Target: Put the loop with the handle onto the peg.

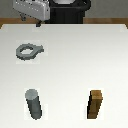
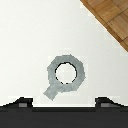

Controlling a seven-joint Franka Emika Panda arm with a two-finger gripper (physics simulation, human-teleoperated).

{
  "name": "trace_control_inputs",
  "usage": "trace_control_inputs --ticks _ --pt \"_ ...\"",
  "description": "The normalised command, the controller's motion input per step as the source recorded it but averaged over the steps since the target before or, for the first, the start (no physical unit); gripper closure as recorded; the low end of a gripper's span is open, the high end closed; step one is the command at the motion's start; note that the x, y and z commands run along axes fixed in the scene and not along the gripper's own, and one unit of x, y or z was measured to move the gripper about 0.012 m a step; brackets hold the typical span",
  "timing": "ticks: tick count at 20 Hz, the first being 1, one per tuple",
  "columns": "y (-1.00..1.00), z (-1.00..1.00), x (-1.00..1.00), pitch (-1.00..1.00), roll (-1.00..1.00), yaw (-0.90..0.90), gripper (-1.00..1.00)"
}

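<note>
Overhead, the tool (image 1: 31, 21) hangs with fingers apart above the loop (image 1: 29, 52), which lies flat on the surface (image 1: 75, 60), the peg (image 1: 33, 103) standing well apart.

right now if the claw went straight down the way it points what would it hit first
Probably the flat grey ring with the stubby tab handle, which lies just ahead of the open claw; depth is unclear, so it might land on the white table beside it.

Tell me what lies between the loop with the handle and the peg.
Nothing: in the exterior view, only bare white table separates the loop with the handle from the peg. The wooden block stands off to the side.
</note>
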Motion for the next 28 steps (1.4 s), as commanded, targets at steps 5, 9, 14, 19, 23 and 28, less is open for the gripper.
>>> trace_control_inputs --ticks 5,9,14,19,23,28 --pt "0.0 0.0 0.0 0.0 0.0 -0.06 -1.0" --pt "0.0 0.0 0.0 0.0 0.0 0.0 -1.0" --pt "0.0 0.0 0.0 0.0 0.0 -0.33 -1.0" --pt "0.0 0.0 0.0 0.0 0.0 -0.06 -1.0" --pt "0.0 0.0 0.25 0.0 0.0 0.0 -1.0" --pt "0.0 0.0 0.2 0.0 0.0 0.0 -1.0"
